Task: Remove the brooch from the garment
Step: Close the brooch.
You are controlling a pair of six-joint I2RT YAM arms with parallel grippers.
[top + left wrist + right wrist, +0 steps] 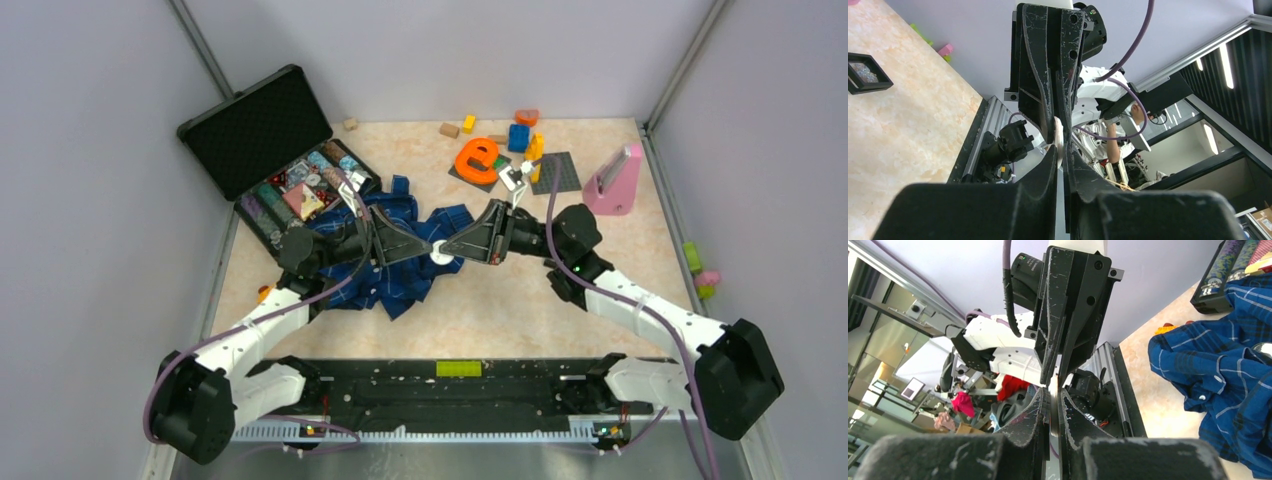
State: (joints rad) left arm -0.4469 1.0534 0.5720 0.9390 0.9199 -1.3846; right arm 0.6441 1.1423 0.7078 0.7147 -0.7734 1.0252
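The brooch (440,256) is a small pale round disc held in the air between my two grippers, over the right part of the garment (395,275), a dark blue plaid shirt crumpled at the table's middle left. My left gripper (426,250) and right gripper (453,252) meet tip to tip, each shut on the disc's edge. In the left wrist view the brooch (1059,139) shows edge-on between my left gripper's (1062,153) jaws and the right gripper's fingers (1045,75) above. In the right wrist view the brooch (1054,405) sits in my right gripper (1053,394); the shirt (1228,380) lies at the right.
An open black case (262,130) with patterned items stands at the back left, touching the shirt. An orange ring-shaped toy (476,157), coloured blocks (520,137), a grey baseplate (562,172) and a pink stand (615,180) lie at the back right. A black square frame (865,75) lies on the table.
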